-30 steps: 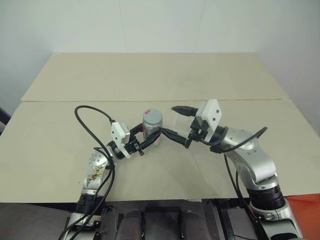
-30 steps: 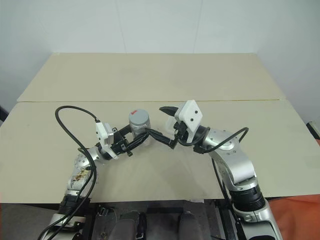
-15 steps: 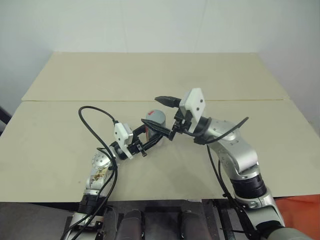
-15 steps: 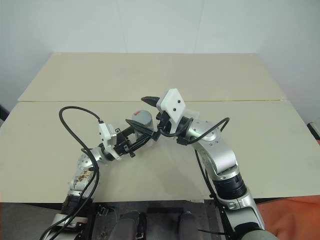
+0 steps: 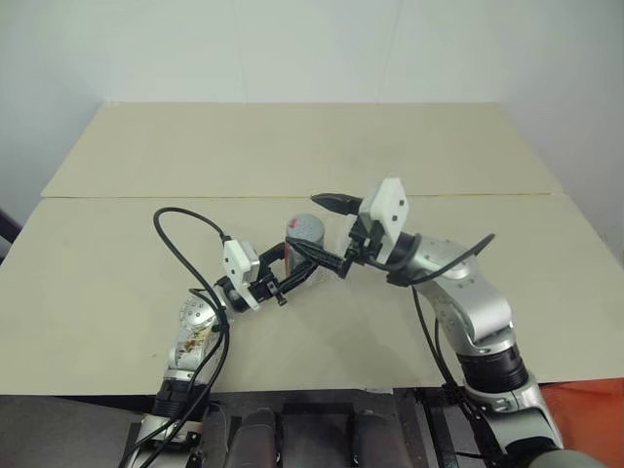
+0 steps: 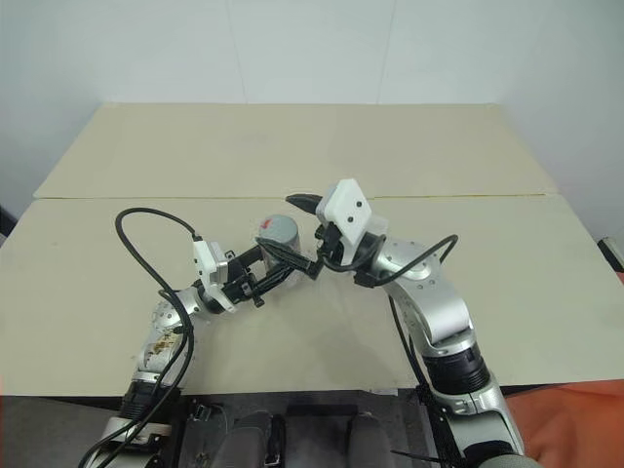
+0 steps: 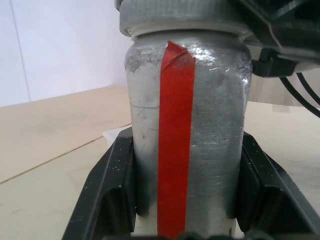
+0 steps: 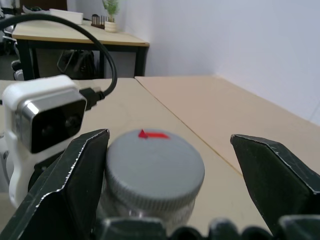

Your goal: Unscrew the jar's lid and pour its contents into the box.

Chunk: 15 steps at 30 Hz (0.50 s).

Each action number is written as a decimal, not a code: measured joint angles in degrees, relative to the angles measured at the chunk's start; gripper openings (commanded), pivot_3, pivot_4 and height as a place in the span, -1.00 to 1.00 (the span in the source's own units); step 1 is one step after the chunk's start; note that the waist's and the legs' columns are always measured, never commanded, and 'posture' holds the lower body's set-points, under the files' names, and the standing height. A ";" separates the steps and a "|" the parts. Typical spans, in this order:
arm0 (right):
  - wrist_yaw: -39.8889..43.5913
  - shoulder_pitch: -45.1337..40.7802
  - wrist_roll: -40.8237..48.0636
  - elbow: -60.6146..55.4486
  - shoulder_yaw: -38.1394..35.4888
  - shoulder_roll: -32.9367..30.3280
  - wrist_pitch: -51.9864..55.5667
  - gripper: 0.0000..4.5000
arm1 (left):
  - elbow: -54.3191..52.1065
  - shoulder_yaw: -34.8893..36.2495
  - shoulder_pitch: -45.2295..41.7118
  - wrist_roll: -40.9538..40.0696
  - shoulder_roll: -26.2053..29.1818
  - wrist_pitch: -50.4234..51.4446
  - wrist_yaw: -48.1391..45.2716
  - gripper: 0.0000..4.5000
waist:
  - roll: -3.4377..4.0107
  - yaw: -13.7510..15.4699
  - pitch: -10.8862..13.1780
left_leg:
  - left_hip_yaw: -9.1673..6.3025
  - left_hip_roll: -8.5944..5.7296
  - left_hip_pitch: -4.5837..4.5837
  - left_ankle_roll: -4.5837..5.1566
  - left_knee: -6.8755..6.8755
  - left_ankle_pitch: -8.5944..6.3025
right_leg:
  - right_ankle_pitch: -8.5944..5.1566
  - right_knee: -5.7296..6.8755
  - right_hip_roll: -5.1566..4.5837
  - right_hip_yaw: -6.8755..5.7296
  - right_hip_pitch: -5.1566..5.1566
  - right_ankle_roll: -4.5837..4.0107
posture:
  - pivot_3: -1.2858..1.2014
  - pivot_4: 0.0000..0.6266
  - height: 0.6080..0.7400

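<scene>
My left gripper [image 7: 187, 220] clamps the jar [image 7: 186, 135] above the table [image 5: 292, 146]. My right gripper [image 8: 170, 165] straddles the lid [image 8: 155, 165], fingers spread. Centre over it, close squarely, then twist.

silver arms, black cables, fingers [image 8: 80, 170]

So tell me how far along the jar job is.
Done: the left claw is shut on the jar, holding it upright above the table. In hand: the right claw stands open with its fingers either side of the lid, not yet closed on it. Left: the lid is still on, so gripping, unscrewing and pouring the contents into the box all remain.
</scene>
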 measured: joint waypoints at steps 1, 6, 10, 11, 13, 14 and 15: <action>0.04 0.40 0.00 -0.36 -0.12 -0.30 0.00 0.98 | 0.03 0.00 0.00 0.00 0.00 -0.03 -0.05 -0.08 | 0.00 0.00 0.00 | 0.00 0.00 0.00 0.00 0.00 0.00 | 0.00 0.00 0.00 0.00 0.00 0.00 | 0.03 -0.52 1.00; 0.17 2.14 0.01 -1.62 -0.52 -1.55 0.02 0.98 | 0.50 0.15 -0.02 0.00 0.24 -0.66 -0.20 -0.08 | 0.00 -0.02 0.00 | 0.00 0.00 0.00 0.00 0.00 0.00 | 0.00 0.00 0.00 0.00 0.00 0.00 | 0.03 -0.52 1.00; 0.18 2.40 0.02 -1.86 -0.55 -1.97 0.02 0.98 | 0.71 0.15 -0.08 -0.01 0.26 -1.06 -0.26 -0.08 | 0.00 0.00 0.00 | 0.00 0.00 0.00 0.00 0.00 0.00 | 0.00 -0.01 0.00 0.00 0.00 0.00 | 0.03 -0.52 1.00; 0.22 2.57 0.02 -1.90 -0.57 -2.19 0.02 0.98 | 0.85 0.16 -0.09 -0.01 0.27 -1.11 -0.27 -0.08 | 0.00 0.00 0.00 | 0.00 -0.01 0.00 0.00 0.00 0.00 | 0.00 -0.01 0.00 0.00 0.00 0.00 | 0.03 -0.52 1.00; 0.66 2.99 0.01 -1.93 -0.90 -2.76 0.02 0.98 | 1.08 0.17 -0.11 -0.01 0.32 -1.13 -0.28 -0.08 | 0.00 0.01 0.00 | 0.00 -0.01 0.00 0.00 0.00 0.00 | 0.00 -0.01 0.00 0.00 0.01 0.00 | 0.03 -0.52 1.00; 0.86 3.26 0.03 -1.94 -1.25 -3.03 0.02 0.98 | 1.15 0.18 -0.10 -0.01 0.37 -1.14 -0.31 -0.08 | 0.00 0.03 0.00 | 0.00 -0.01 0.00 0.00 0.00 0.00 | 0.00 0.00 0.00 0.00 0.01 0.00 | 0.03 -0.52 1.00; 0.99 3.36 0.02 -1.94 -1.42 -3.22 0.01 0.98 | 1.25 0.24 -0.10 -0.01 0.43 -1.15 -0.31 -0.08 | 0.00 0.02 0.00 | 0.00 -0.01 0.00 0.00 0.00 0.00 | 0.00 0.00 0.00 0.01 0.01 0.00 | 0.03 -0.52 1.00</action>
